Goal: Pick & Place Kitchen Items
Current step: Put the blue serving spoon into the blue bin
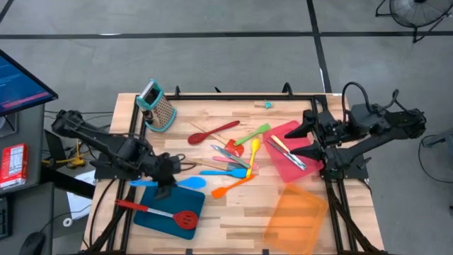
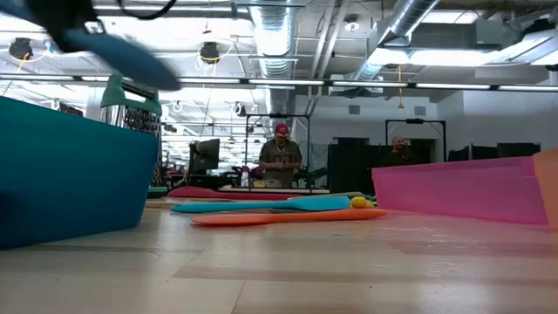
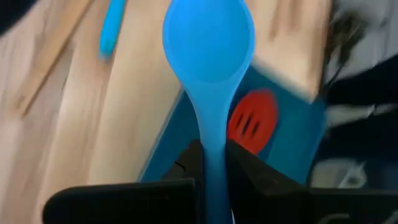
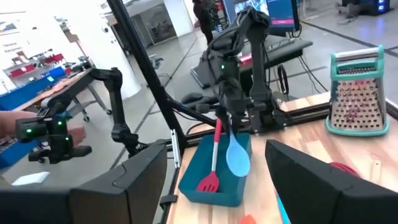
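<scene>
**Left claw lifts a blue spoon over the blue tray**

A wooden worktop point(image 1: 233, 205) is seen from above, with one dark arm at each side. The left claw point(image 1: 167, 185) is clamped on the handle of a light blue spoon point(image 1: 190, 183), its fingers pressed tight against the slim handle. The spoon hangs above the worktop, with its bowl just past the far edge of a blue tray point(image 1: 159, 216) near the front left. A red slotted turner point(image 1: 161, 212) leans in that tray, its handle sticking out over the rim.

In the middle of the worktop lies a loose cluster of utensils: a red spoon point(image 1: 212, 132), a green spatula point(image 1: 253, 133), a yellow spoon point(image 1: 253, 152), an orange spoon point(image 1: 232, 185) and a blue utensil point(image 1: 218, 172), some crossing one another. A metal box grater with a teal handle point(image 1: 157, 105) stands at the back left.

The right claw point(image 1: 306, 139) waits at the right edge of the worktop with its fingers apart, holding nothing, beside a red tray point(image 1: 287, 164) that contains a few metal utensils point(image 1: 285, 151). An orange tray point(image 1: 296, 218) sits at the front right.

In the level view, a person point(image 2: 281, 159) stands in the room far behind the worktop.
</scene>
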Action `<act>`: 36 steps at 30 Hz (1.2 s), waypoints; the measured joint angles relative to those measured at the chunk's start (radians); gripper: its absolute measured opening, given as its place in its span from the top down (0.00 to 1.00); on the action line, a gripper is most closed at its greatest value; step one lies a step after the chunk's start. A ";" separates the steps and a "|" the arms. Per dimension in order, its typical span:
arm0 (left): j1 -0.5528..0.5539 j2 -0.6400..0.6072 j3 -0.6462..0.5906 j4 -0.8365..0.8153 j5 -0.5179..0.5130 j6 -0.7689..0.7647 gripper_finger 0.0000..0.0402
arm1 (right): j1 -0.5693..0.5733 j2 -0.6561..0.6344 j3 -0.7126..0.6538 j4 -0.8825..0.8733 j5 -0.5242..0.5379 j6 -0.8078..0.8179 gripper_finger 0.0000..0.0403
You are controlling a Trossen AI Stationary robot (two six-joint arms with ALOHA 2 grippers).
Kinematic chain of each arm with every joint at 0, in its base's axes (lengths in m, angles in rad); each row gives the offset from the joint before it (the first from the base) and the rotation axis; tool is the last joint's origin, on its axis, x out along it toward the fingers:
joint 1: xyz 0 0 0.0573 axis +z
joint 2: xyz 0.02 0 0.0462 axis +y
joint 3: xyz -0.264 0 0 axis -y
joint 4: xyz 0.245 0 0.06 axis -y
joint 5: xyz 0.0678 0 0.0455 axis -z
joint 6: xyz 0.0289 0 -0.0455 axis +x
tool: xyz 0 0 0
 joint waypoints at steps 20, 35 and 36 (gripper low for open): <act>-0.179 0.019 -0.148 0.002 0.051 -0.005 0.95 | 0.000 0.001 0.000 0.022 0.000 -0.068 0.34; -0.226 0.144 -0.148 0.164 0.034 0.050 0.95 | -0.001 0.001 0.000 0.022 0.027 -0.067 0.34; -0.234 0.149 -0.148 0.169 0.035 0.050 0.95 | -0.001 0.001 0.000 0.022 0.026 -0.067 0.34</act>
